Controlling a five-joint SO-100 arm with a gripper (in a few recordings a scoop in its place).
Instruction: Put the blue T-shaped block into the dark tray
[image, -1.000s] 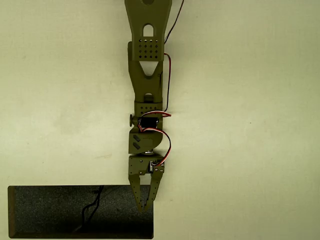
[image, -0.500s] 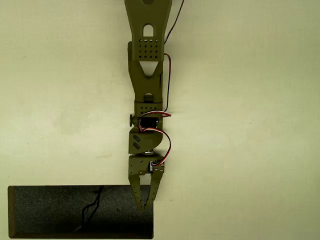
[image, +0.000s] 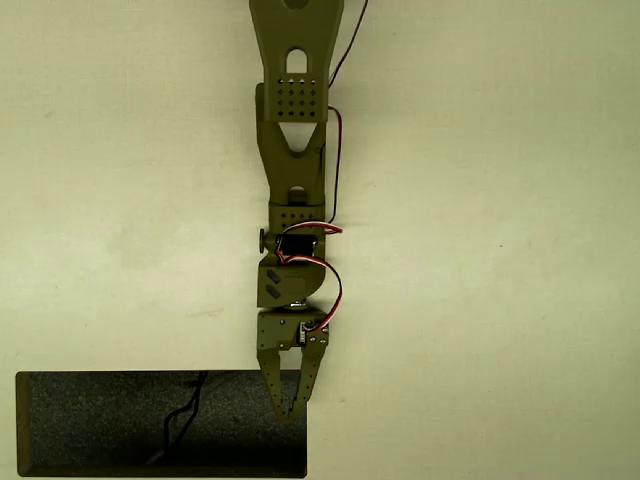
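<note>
Nothing is shifting since the earlier frames: arm, tray and end effector are all keeping their places in the overhead view. At lower left, the dark tray, a large shallow black-grey speckled rectangle with a bevelled rim and a thin dark crack-like line, is lying on the pale surface. Over its right end, the olive-green arm's end effector is hanging with its fingers drawn together at the tips, gripping nothing visible; the blue T-shaped block's place cannot be told.

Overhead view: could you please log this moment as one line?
claw: over dark tray right end | jaws: nearly closed, contents unclear | blue block: unseen
</note>
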